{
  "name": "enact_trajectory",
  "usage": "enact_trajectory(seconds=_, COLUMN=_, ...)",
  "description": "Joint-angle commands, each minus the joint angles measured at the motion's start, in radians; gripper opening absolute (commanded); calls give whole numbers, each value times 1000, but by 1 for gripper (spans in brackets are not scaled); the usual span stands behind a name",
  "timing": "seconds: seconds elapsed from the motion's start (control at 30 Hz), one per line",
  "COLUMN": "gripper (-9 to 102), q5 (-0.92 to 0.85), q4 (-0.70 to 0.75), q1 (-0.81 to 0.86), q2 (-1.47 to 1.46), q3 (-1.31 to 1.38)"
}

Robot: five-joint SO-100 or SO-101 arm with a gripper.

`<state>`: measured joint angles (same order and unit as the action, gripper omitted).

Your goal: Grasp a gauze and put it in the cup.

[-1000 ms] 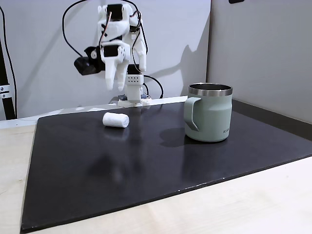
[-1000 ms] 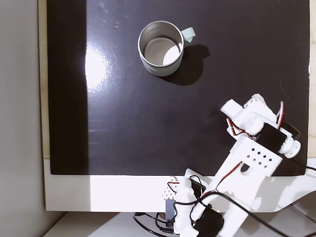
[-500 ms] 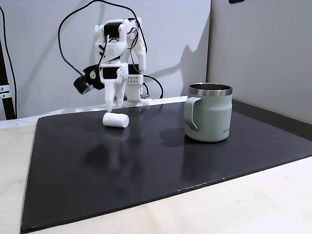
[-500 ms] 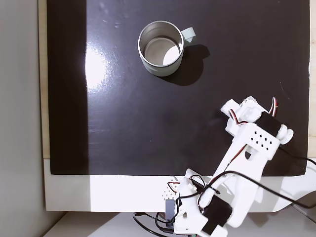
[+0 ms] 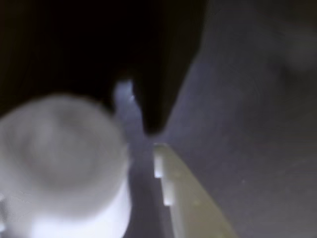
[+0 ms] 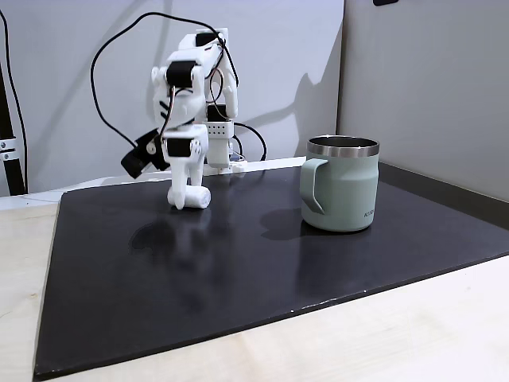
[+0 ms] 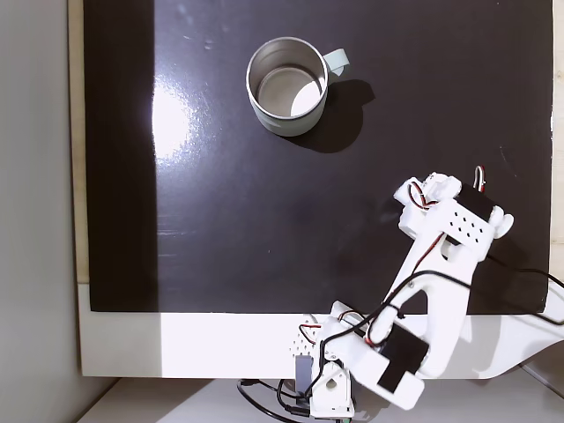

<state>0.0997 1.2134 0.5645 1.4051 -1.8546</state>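
Lower now than before, the end effector [image 6: 184, 200] is down at the gauze [image 6: 196, 198] on the dark worktop [image 6: 238, 263], well apart from the cup [image 6: 342, 193], and the blurry wrist view shows its fingers apart around the roll [image 5: 64, 163].

One gauze [image 6: 196, 197], one cup [image 6: 342, 185], one black mat [image 6: 238, 270], and one robot arm [image 6: 184, 111].

The small white cylindrical gauze roll [image 6: 194, 198] lies on its side on the black mat, blurred and close in the wrist view [image 5: 59, 163]. Well apart, the pale sage-green mug [image 6: 343, 193] with its steel rim stands upright and empty [image 7: 287, 85], handle toward the roll.
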Motion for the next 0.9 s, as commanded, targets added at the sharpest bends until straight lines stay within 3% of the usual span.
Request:
enact_trajectory(seconds=0.0, gripper=33, q5=-6, q4=-8, q1=2, q2=-12, q3=32)
enact_trajectory(seconds=0.37, gripper=7, q5=0, q4=-5, q1=28, q2=-11, q3=32)
enact_trajectory(seconds=0.6, gripper=4, q5=-15, q4=34, q1=31, q2=54, q3=37)
enact_trajectory(seconds=0.87, gripper=4, q5=0, q4=213, q1=12, q2=239, q3=140)
